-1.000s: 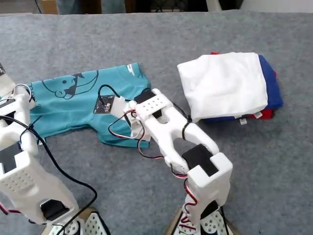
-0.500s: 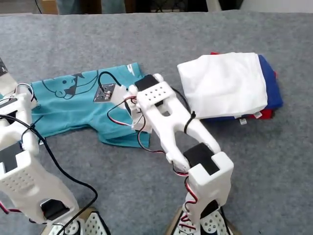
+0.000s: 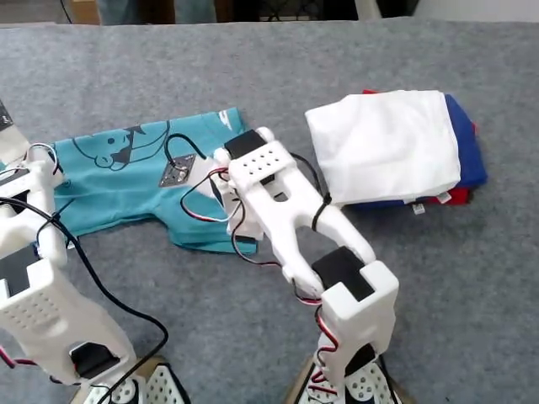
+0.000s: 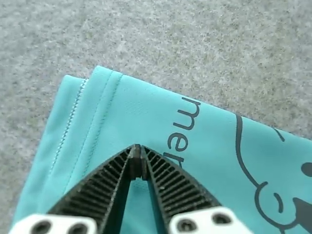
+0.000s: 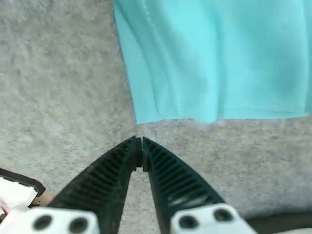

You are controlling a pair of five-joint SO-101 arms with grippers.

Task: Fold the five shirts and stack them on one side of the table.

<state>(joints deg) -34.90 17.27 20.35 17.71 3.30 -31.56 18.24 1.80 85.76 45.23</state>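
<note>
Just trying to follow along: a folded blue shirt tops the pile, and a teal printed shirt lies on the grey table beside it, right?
Not quite. In the high view a folded white shirt tops the pile, with the blue shirt under it. The teal printed shirt does lie on the grey table beside it.

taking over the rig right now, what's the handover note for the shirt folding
Left gripper: shut, tips over the teal shirt near a hemmed corner; I can't tell if it pinches fabric.
Right gripper: shut, over bare table just off the shirt's edge.
Done: white shirt folded on top of blue shirt and red shirt, stacked at one side.
Left: fold the teal shirt and add it to the stack.
</note>
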